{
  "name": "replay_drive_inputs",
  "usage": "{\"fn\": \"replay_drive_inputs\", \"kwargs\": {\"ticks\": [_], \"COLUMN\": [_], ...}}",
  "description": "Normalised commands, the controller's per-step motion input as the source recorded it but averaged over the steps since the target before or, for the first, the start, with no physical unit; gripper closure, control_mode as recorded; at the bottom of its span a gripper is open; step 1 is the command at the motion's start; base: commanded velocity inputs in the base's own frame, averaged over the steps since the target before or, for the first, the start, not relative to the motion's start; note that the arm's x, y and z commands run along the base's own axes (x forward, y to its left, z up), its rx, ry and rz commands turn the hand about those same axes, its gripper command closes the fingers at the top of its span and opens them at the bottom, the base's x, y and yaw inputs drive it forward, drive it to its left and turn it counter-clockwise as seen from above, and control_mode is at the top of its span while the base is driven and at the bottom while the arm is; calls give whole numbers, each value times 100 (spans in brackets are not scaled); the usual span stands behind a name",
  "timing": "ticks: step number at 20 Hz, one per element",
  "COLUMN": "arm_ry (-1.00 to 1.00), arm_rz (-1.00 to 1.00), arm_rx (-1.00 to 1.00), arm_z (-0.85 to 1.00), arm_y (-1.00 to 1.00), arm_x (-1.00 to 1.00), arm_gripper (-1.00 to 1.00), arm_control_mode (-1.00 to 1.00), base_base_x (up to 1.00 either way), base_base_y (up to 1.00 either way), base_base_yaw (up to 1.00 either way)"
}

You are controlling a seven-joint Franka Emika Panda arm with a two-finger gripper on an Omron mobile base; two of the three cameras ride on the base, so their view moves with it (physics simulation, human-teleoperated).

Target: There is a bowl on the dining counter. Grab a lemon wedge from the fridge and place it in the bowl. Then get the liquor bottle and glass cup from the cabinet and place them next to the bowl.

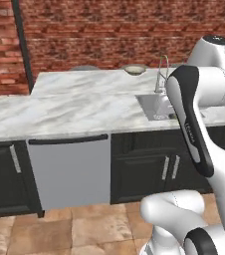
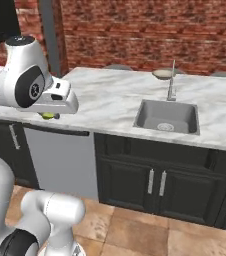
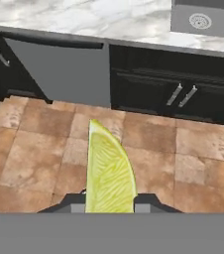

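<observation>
A yellow-green lemon wedge (image 3: pixel 109 171) stands upright between my fingertips in the hand view, above the tiled floor. My gripper (image 3: pixel 109 203) is shut on it. From the right base view, the hand hangs in front of the counter's edge, over the dishwasher, with a bit of the lemon wedge (image 2: pixel 48 116) peeking out under my gripper (image 2: pixel 49 117). The bowl (image 1: pixel 135 69) is small and tan and sits at the far edge of the marble dining counter (image 1: pixel 84 82), behind the faucet; it is seen again as the bowl (image 2: pixel 163 74) in the right base view. Fridge, cabinet, liquor bottle and glass cup are out of view.
A steel sink (image 2: pixel 167 116) with a faucet (image 2: pixel 172 82) is set in the near counter (image 1: pixel 59 114). Below it are a grey dishwasher front (image 1: pixel 69 169) and dark cabinet doors (image 2: pixel 150 180). A brick wall (image 1: pixel 109 30) closes the back. Tiled floor (image 3: pixel 193 158) lies below.
</observation>
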Motion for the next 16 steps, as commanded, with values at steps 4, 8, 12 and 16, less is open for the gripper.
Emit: {"fn": "replay_drive_inputs", "kwargs": {"ticks": [4, 8, 12, 16], "arm_ry": [0, 0, 0, 0], "arm_rz": [0, 0, 0, 0], "arm_rx": [0, 0, 0, 0], "arm_z": [0, 0, 0, 0], "arm_y": [0, 0, 0, 0], "arm_x": [0, 0, 0, 0], "arm_gripper": [100, 100, 100, 100], "arm_control_mode": [100, 100, 100, 100], "base_base_x": [66, 18, 1, 35], "base_base_y": [-3, -54, -97, -97], "base_base_yaw": [-41, -28, -21, -14]}}
